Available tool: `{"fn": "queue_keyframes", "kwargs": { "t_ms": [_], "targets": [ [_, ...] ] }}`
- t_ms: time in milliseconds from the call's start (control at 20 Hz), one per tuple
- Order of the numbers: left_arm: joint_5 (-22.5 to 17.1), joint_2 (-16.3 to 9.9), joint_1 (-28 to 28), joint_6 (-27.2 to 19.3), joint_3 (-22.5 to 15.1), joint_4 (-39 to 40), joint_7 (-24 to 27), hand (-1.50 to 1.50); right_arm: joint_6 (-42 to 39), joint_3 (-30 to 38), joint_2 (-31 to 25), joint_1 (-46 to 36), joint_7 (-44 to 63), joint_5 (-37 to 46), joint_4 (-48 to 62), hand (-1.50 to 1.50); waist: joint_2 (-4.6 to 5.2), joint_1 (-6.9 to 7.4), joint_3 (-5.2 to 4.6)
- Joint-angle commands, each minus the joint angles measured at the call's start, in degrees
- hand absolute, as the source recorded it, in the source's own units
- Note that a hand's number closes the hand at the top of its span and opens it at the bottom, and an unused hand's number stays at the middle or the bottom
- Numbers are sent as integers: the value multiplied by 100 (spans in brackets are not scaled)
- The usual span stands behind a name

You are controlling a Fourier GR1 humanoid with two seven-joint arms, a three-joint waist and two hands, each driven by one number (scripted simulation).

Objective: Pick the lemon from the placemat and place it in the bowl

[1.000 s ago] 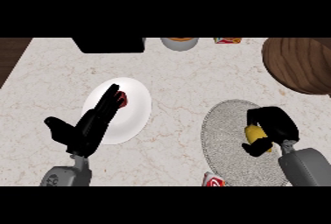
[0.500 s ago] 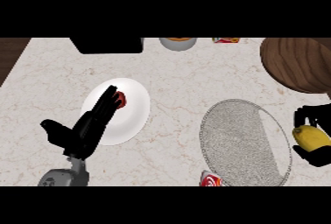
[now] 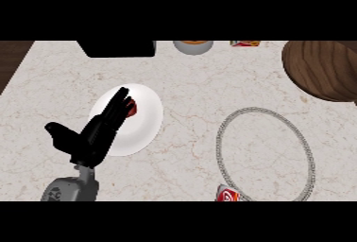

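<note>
Marble counter (image 3: 195, 85) carries one round grey placemat (image 3: 263, 156) at right, one wooden bowl (image 3: 324, 68) at the upper right edge and one white plate (image 3: 136, 118) with a red item (image 3: 131, 108) on it. Over that plate hangs the left hand (image 3: 94, 137), fingers straight and close together, thumb out to the side. Neither the right hand nor the lemon shows anywhere; the placemat lies bare.
</note>
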State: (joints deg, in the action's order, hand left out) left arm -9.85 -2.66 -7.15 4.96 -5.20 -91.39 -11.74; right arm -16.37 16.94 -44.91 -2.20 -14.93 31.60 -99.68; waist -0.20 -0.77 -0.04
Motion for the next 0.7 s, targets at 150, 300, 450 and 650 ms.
{"fn": "queue_keyframes", "kwargs": {
  "t_ms": [150, 300, 450, 650],
  "targets": [
    [-83, -94, -19, 230, 187, 312, 210, 0, -711, 520, -217, -1087, 408, -533, 449, 150, 23, 105, 1],
    [-142, -96, -311, 266, 268, 546, 244, 0, -247, 407, -135, -1580, 102, -221, 1460, 150, 38, 137, 3],
    [148, 104, 77, 127, -63, 388, 414, 0, -257, 204, -256, -2297, 97, -21, 2182, 150, 41, 173, 3],
    [-60, -38, -175, 184, 73, 37, -101, 0, 316, -149, 191, -2987, -61, 339, 3390, 150, 59, 238, 6]
  ]
}}
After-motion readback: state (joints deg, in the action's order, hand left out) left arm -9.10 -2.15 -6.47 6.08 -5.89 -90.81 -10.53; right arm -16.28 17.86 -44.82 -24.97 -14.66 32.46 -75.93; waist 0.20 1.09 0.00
